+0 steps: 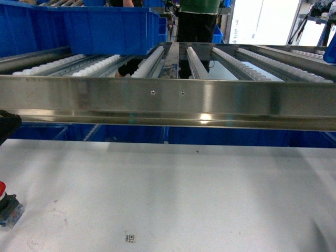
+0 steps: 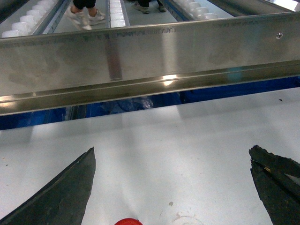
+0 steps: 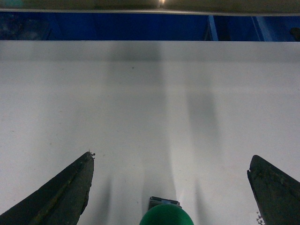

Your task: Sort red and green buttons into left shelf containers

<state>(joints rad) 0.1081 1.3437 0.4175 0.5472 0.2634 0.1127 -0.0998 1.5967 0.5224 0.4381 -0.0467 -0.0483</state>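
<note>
One red button [image 1: 4, 202], one green button [image 3: 166, 215], blue bins [image 1: 100, 29] on the rack

Red-capped button [image 1: 4, 202], green-capped button [image 3: 166, 214], white table [image 1: 184, 199], silver steel shelf [image 1: 168, 100], bright-blue bins [image 1: 94, 26].

A white table [image 1: 173, 199] fills the lower part of the head view. Its surface is matte, with some faint round marks and a small square code sticker [image 1: 130, 238] near the front edge. Soft shadows lie on it. Behind the rack a person [image 1: 197, 23] stands, in dark trousers and a green top; the head is out of view. In the left wrist view, light shoes [image 2: 86, 16] stand on a grey floor [image 2: 145, 16]. At the far right there is a bright window or white panel [image 1: 260, 21], and the light there is strong.
</note>
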